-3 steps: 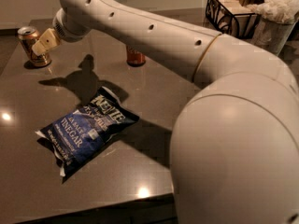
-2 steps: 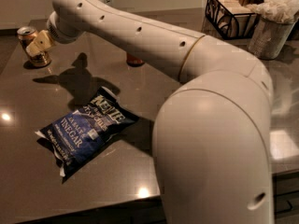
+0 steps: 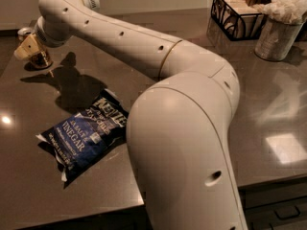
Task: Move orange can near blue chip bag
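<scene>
One can matters here: the orange can stands upright on the dark table, well beyond the blue chip bag and off toward its far left end. The gripper is right at the can, with its tan tip covering part of the can's upper half. It is open, not clamped on the can. That placement suits a grasp, which the can needs before it can be carried.

The bag lies flat and crinkled near the table's front edge with bare table on its far side. That looks like the natural spot for the can to land.

The white arm reaches out over the table behind the bag, high enough to clear it, and its shadow falls between the bag and the can. Its bulky base hides the bag's right end.

A wire basket and a cup stuffed with paper stand far to the right of the bag, at the back, out of the can's likely path.
</scene>
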{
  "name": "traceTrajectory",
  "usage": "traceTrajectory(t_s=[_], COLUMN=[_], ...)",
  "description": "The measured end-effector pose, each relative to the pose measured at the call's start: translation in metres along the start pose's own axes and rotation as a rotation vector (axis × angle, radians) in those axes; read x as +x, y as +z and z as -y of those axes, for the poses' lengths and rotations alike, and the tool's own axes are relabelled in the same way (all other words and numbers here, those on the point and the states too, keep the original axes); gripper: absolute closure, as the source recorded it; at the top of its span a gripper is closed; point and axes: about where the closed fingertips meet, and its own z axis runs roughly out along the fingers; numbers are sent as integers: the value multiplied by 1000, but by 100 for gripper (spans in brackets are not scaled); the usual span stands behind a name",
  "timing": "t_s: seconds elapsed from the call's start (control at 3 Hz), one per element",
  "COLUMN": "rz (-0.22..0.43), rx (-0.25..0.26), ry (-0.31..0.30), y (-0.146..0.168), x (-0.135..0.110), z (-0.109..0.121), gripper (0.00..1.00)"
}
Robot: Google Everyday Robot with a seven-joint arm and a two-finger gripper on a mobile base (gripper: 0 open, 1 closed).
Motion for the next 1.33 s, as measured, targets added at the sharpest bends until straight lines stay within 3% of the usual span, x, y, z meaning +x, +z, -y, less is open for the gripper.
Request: traceTrajectory(t_s=[0.33, 1.0, 1.33], rz=[9, 41, 73], rx=[-8, -22, -30], ry=[-6, -19, -36], y=[21, 28, 12], x=[-8, -22, -30], z=[-8, -24, -36], gripper=[1, 47, 70])
